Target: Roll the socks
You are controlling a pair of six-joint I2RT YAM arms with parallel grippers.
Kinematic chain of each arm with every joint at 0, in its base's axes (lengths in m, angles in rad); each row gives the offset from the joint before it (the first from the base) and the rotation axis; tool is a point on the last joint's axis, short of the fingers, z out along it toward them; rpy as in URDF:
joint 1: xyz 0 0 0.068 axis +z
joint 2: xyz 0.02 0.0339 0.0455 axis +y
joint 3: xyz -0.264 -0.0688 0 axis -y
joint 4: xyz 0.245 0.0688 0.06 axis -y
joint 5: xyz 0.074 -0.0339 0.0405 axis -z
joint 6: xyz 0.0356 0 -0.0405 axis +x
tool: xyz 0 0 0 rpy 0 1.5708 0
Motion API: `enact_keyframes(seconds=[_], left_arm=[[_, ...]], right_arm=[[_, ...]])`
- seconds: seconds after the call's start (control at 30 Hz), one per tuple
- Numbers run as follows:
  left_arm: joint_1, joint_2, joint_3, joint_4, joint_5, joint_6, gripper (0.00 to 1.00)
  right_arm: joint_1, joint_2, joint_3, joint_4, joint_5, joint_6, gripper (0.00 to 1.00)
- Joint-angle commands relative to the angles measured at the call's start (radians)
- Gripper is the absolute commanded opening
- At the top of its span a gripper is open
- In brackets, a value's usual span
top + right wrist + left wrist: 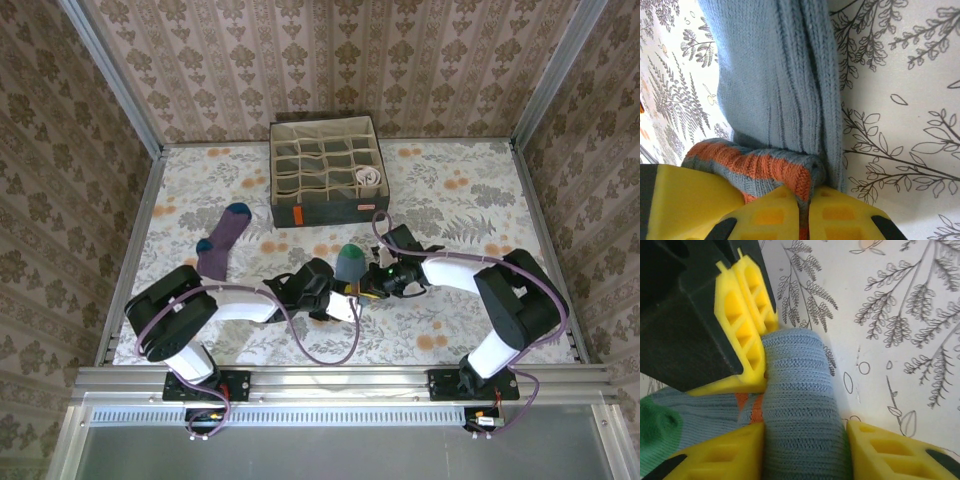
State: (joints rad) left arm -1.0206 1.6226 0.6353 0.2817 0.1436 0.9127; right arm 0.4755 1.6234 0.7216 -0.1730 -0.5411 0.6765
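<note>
While the grey-blue striped sock (350,263) lies mid-table between the arms, treat its roll as barely begun. The left gripper (804,450) clamps the sock's body; the right gripper (807,212) pinches nearly closed on the orange cuff (765,167). A white sock (370,178) sits, apparently rolled, in the compartment box (320,212). The purple sock (222,240) lies flat, unrolled.

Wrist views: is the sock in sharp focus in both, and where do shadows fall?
Left wrist view: the knit of the grey-blue striped sock is sharp, with a soft shadow on the tablecloth to its right. Right wrist view: knit sharp too; the yellow fingertips at the bottom look softer.
</note>
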Motion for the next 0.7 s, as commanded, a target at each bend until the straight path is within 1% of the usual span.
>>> enact_keyframes(seconds=[0.0,0.1,0.17,0.2,0.23,0.3,0.43,0.57,0.67], left_arm=[[0.004,0.054,0.013,-0.133,-0.055,-0.026,0.25],[0.014,0.057,0.084,-0.283,0.012,-0.07,0.09],[0.036,0.069,0.134,-0.387,0.082,-0.095,0.05],[0.047,0.081,0.162,-0.434,0.116,-0.118,0.0],[0.058,0.092,0.186,-0.473,0.15,-0.138,0.0],[0.088,0.132,0.254,-0.572,0.258,-0.171,0.0],[0.136,0.208,0.367,-0.7,0.395,-0.255,0.0],[0.182,0.262,0.442,-0.761,0.508,-0.322,0.0],[0.216,0.306,0.489,-0.807,0.612,-0.352,0.0]], right_arm=[[0.005,0.065,-0.057,-0.143,0.087,-0.04,0.1],[0.003,-0.021,-0.072,-0.106,0.091,-0.044,0.15],[-0.001,-0.095,-0.082,-0.09,0.116,-0.048,0.18],[-0.005,-0.137,-0.093,-0.074,0.131,-0.048,0.19],[-0.009,-0.172,-0.105,-0.056,0.145,-0.044,0.21],[-0.018,-0.252,-0.138,-0.015,0.173,-0.035,0.26],[-0.023,-0.371,-0.202,0.057,0.2,-0.019,0.37],[-0.025,-0.463,-0.279,0.135,0.195,-0.003,0.4],[-0.025,-0.507,-0.314,0.178,0.179,-0.004,0.45]])
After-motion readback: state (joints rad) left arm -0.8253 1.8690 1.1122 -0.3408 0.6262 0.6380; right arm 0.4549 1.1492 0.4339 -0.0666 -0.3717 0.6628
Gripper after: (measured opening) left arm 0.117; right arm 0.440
